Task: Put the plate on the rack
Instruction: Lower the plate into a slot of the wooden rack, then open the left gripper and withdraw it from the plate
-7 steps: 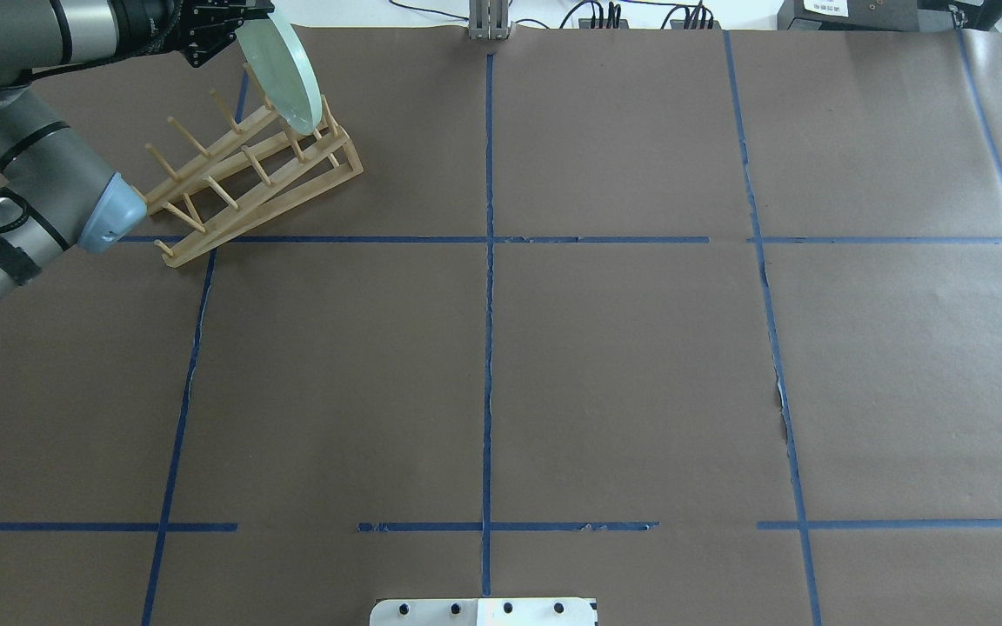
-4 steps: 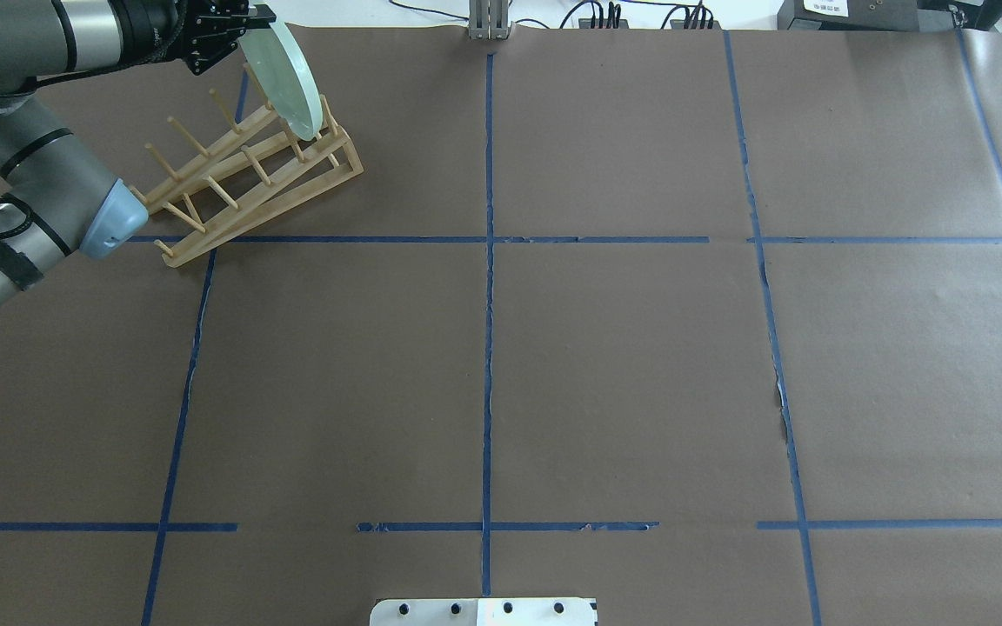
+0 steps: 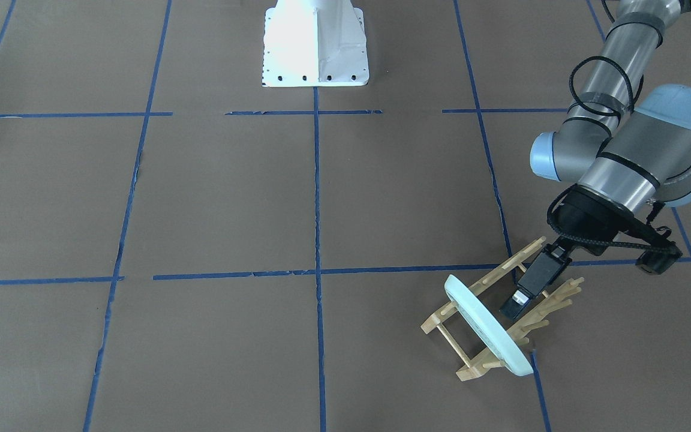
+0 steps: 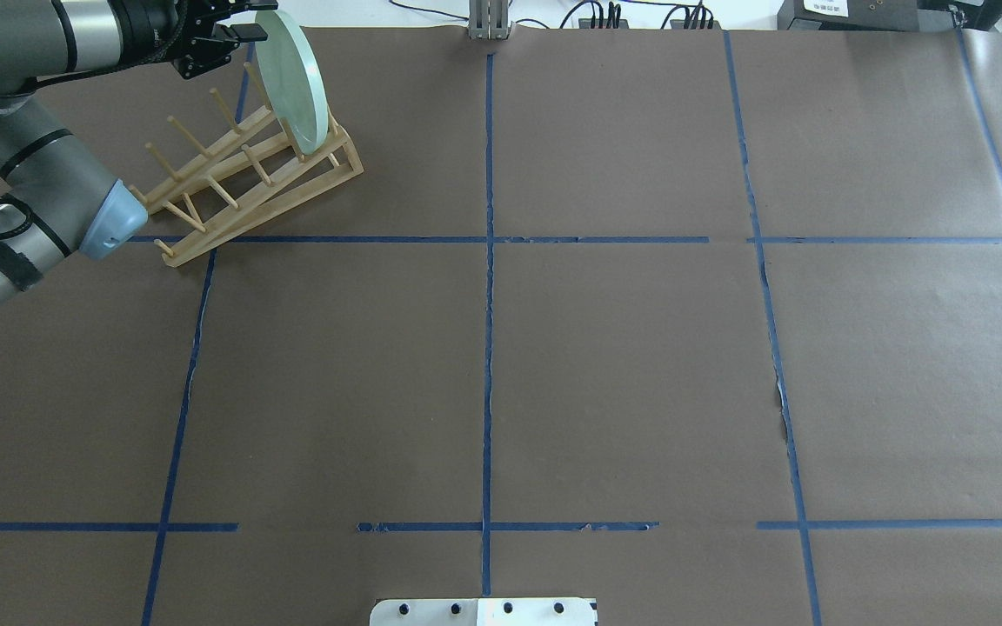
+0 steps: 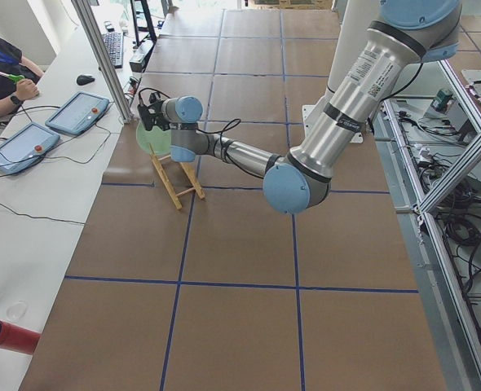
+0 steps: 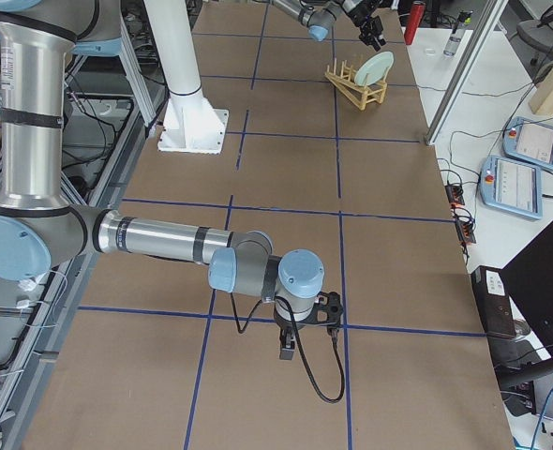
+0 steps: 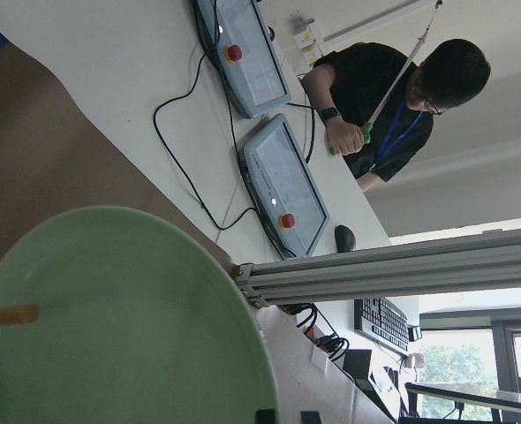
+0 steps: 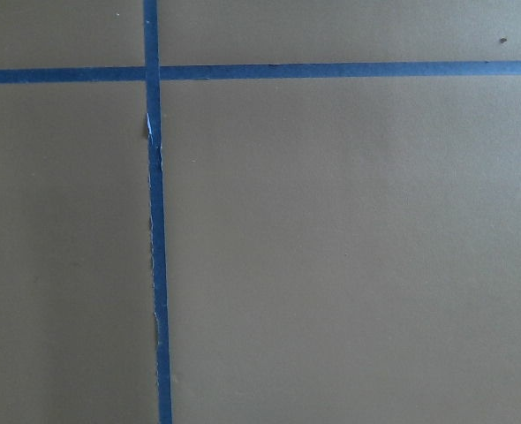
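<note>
Overhead exterior: rack (image 4: 275,202) sits at the table's (image 4: 605,374) 10 o'clock corner. Plate (image 4: 292,83) stands on edge between the pegs at the rack's 2 o'clock end. Left gripper (image 4: 249,22) is just beside the plate's top rim, jaws apart, not clamping it. Right gripper (image 6: 289,349) hangs low over the table; can't tell its jaw state.
</note>
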Motion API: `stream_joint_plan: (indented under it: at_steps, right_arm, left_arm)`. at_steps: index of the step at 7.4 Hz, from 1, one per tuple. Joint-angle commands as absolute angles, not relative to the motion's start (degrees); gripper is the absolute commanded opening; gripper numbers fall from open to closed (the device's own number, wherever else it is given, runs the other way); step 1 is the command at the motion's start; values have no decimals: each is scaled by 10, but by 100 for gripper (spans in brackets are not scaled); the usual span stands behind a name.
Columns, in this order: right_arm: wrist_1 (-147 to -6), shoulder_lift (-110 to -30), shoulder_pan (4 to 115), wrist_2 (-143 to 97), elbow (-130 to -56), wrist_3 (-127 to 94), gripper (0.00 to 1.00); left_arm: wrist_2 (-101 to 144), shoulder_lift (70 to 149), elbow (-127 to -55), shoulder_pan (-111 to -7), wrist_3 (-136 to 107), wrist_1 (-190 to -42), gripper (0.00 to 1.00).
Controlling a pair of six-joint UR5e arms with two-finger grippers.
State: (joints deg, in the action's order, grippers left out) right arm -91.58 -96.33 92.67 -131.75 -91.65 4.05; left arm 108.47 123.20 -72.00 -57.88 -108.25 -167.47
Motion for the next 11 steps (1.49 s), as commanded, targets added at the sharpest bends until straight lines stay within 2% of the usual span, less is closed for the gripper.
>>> stream_joint_plan:
  at_steps: [1, 4, 6, 9, 11]
  right_arm:
    - [-916, -963, 926, -1317, -917, 40, 100]
    - [-916, -963, 927, -1317, -917, 40, 100]
    - [-916, -963, 926, -1317, -917, 40, 100]
    - [-916, -963, 927, -1317, -916, 40, 100]
    - [-916, -963, 926, -1317, -917, 40, 100]
  left_arm:
    - [1146, 1222, -744, -583, -1024, -1615, 100]
    - [1259, 1124, -865, -617, -751, -1375, 100]
    - [1258, 1066, -911, -647, -514, -1217, 100]
    - [1259, 949, -915, -750, -174, -1163, 100]
    - [1312, 897, -915, -846, -87, -1116, 100]
